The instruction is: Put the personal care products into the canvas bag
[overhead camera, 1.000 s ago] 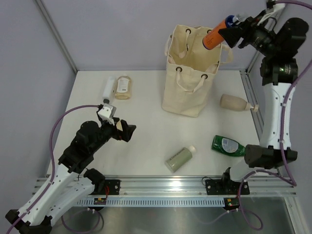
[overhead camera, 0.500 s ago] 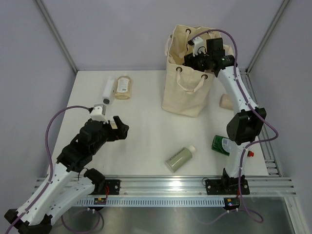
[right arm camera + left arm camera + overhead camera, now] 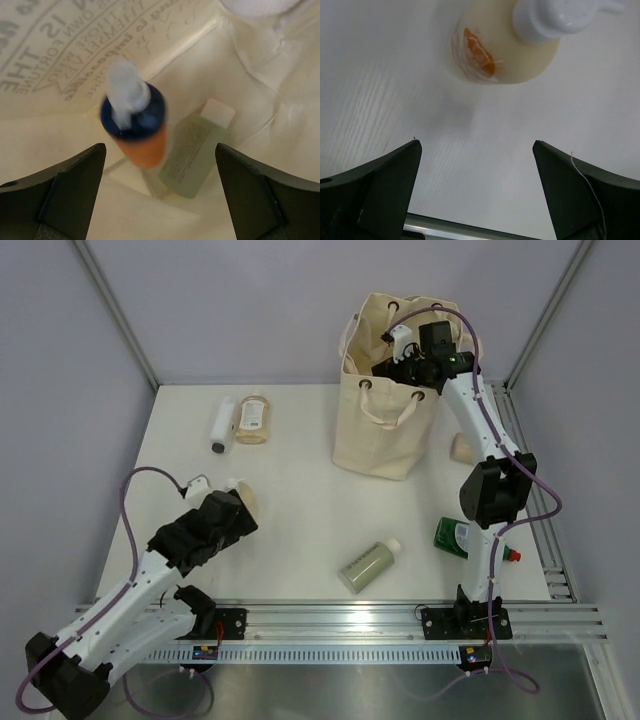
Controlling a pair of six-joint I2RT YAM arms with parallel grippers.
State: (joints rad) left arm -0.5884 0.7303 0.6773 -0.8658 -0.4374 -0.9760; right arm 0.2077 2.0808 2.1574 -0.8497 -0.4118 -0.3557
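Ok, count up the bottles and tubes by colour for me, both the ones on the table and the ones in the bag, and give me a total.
Sage green bottles: 2
Dark green bottle: 1
Orange bottle with blue cap: 1
Peach bottle: 1
Cream pump bottle: 1
Amber bottle: 1
White tube: 1
Total: 8

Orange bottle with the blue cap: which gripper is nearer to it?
Right. The right gripper is open in the mouth of the cream canvas bag, above the orange bottle; the left gripper is far off, over a peach pump bottle.
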